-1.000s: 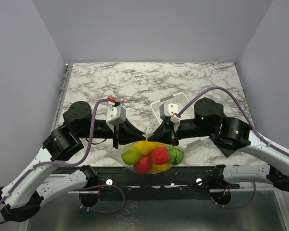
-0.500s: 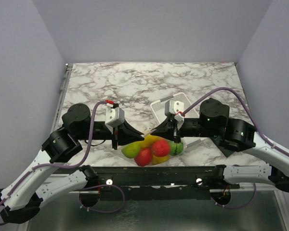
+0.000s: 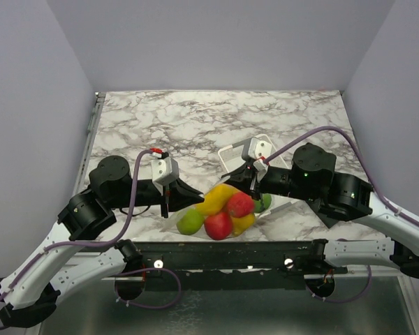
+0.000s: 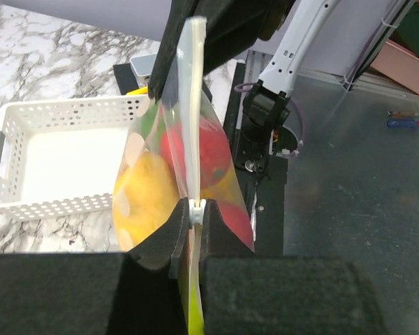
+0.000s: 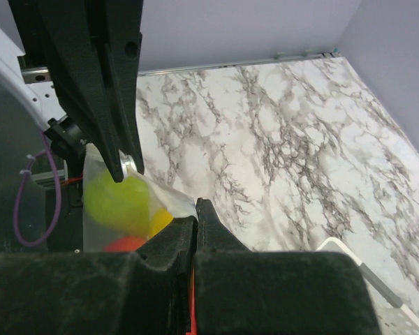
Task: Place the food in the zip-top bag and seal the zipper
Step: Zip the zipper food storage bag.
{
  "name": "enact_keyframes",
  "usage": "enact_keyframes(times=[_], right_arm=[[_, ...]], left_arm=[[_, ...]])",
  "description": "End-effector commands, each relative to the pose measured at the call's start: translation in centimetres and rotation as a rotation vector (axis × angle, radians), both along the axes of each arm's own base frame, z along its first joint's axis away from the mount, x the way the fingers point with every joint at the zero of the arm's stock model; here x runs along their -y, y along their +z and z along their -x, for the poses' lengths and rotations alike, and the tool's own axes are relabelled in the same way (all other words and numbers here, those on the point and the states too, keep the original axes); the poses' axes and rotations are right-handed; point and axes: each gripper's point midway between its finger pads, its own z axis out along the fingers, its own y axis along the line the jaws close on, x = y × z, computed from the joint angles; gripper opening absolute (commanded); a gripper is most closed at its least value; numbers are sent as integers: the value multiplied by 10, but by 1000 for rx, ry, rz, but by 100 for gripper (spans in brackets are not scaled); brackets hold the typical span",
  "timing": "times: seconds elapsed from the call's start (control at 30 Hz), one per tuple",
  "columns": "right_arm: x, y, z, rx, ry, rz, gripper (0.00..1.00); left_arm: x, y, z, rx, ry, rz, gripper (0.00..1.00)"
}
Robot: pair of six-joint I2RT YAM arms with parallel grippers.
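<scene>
Here the left gripper [image 4: 195, 206] has its two fingers pinched tight on the zipper [image 4: 191, 112], with the pale strip running straight away from the fingertips to the right gripper [image 3: 253, 187] at its far end. That gripper's fingers are pressed together as well, with no gap between the tips in the right wrist view, and the corner of the zip-top bag [image 5: 164, 199] meets them just at the tips. The bag [image 3: 227, 213] hangs stretched between the two pairs of fingers, its body sagging below the strip. The food is inside it: a red fruit [image 4: 215, 150] and a yellow-orange one [image 4: 143, 192] lie on either side of the strip just beyond the left fingertips, and a light green fruit [image 5: 115, 202] shows to the left of the right fingertips. From above, a red fruit [image 3: 218, 225] and a light green one [image 3: 190, 222] sit lowest in the pouch, nearer the left fingers. A white slotted basket [image 4: 70, 112] sits on the marble table [image 3: 195, 118] beyond the bag, right of the left fingers.
</scene>
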Motion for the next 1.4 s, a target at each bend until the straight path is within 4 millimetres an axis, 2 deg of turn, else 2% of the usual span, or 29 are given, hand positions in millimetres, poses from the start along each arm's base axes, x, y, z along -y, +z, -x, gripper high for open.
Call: enact_keyframes(times=[0.0,0.53,0.8,0.93,1.0,1.37], right_arm=[[22,58,-25,125,-166,-181,1],[45,79,-45,198,-322,-307,1],[67,89,-60,255,-454,-355,1],[75,88,-66,270,-503,-358,1],[80,95,-67,280,-525,-392,1],[105,104,-76,316,-645,-462,1]], left_arm=[[-12,-28,8,-77,18,-80,0],[-22,-39,4,-99,88,-116,0],[-29,-41,-3,-103,150,-131,0],[-34,-42,-7,-104,193,-136,0],[-36,-41,-6,-103,201,-133,0],[-43,-43,-8,-124,247,-142,0]])
